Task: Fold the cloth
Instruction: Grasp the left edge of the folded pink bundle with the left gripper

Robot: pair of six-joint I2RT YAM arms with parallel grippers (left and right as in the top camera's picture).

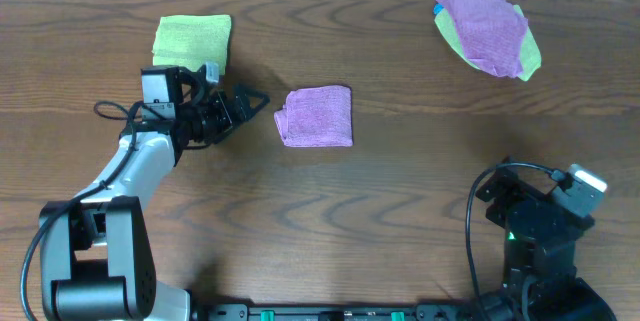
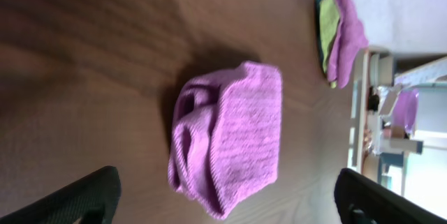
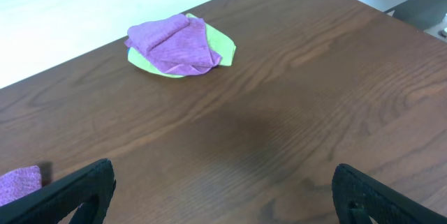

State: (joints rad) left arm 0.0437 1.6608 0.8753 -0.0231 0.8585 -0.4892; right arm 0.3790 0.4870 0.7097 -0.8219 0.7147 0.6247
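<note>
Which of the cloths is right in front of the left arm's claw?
The folded purple-pink cloth, straight ahead of the open left gripper. The light green cloth lies off to its side, and the mixed pile sits far away.

A: What lies in the middle?

B: The cloth [image 2: 230,140], purple-pink and folded into a thick bundle, flat on the dark brown wooden bench [image 2: 91,63]. One side of it is a smooth panel; the other shows loose, rounded layers.

A: And the left end effector [image 2: 225,195]?

B: Only its two black fingers [image 2: 80,197] show, at the bottom corners, spread wide. The cloth sits between them and touches neither.

A: Anything else on the bench?

B: A pile [image 2: 339,32] near the far edge at the top right: a purple cloth draped over green and blue ones, well apart from the folded cloth. Past that edge everything is blurred.
</note>
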